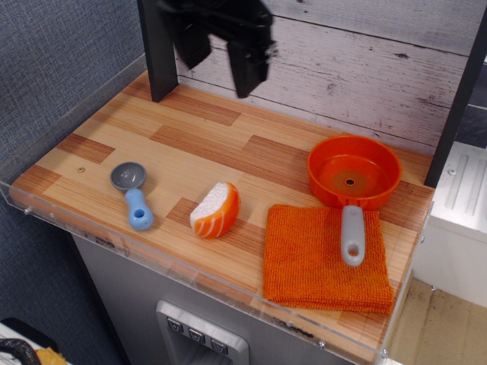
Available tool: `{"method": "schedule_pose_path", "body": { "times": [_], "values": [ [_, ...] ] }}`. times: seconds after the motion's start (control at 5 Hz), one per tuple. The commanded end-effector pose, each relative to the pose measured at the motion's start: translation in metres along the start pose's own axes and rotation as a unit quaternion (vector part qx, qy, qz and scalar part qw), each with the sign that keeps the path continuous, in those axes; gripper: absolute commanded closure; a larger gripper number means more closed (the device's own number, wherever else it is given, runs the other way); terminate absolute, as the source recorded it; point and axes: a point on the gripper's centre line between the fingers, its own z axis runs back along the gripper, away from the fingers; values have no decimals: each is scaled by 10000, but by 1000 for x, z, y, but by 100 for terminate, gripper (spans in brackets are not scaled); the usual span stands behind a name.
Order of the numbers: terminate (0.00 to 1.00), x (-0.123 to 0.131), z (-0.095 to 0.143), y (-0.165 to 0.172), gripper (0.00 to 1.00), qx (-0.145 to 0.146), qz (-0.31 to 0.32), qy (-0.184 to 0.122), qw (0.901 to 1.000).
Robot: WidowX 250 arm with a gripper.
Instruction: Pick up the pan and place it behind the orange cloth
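The orange pan [354,172] sits on the wooden table behind the orange cloth [326,258], at the back right. Its light-grey handle [351,235] points forward and lies on the cloth. My gripper [219,65] is high above the back left of the table, far from the pan. Its two dark fingers hang apart and hold nothing.
A salmon sushi toy [215,210] lies left of the cloth. A grey scoop with a blue handle [133,193] lies near the front left. A black post [158,50] stands at the back left. A clear acrylic rim [152,251] runs along the table's front edge.
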Motion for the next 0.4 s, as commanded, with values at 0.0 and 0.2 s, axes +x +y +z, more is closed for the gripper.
{"method": "schedule_pose_path", "body": {
  "times": [0.0,0.2],
  "values": [
    [0,-12,14,-12,0,40,13,-168,9999],
    [100,-12,14,-12,0,40,13,-168,9999]
  ]
}}
